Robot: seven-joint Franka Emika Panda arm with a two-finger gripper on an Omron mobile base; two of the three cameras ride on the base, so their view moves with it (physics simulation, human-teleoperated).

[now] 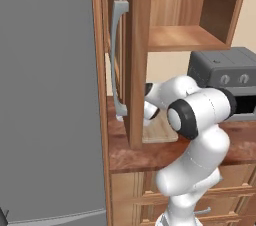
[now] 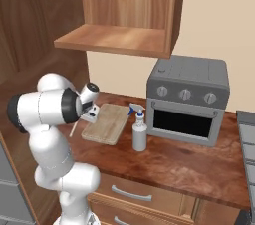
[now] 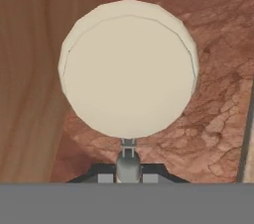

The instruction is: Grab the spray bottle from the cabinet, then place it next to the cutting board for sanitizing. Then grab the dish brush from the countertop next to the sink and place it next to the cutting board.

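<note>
The jaws are squeezing tight on the thin grey stem of the dish brush [image 3: 128, 77]. In the hand view, the round tan head of the brush is hanging right in front of the camera, above the reddish counter [image 3: 208, 119]. A brown wooden wall is standing on the left side of that view. The brush is looking lifted off the counter here, but I am not sure, since its head is hiding what is under it.

In the left base view, the white arm is reaching in behind the open door of the cabinet [image 1: 137, 60], so the door is hiding the hand. A corner of the pale cutting board [image 1: 161, 131] is peeking out past the door, lying flat on the counter.

In the right base view, the spray bottle [image 2: 139, 130] is standing upright on the counter, just beside the right edge of the cutting board and in front of the grey toaster oven [image 2: 188, 100]. So the first job is looking done. The gripper [image 2: 88, 116] is hanging at the left end of the board, and a thin pale stick is poking down from it toward the counter, likely part of the brush.

What is left, I think, is setting the brush down beside the board and letting go.
</note>
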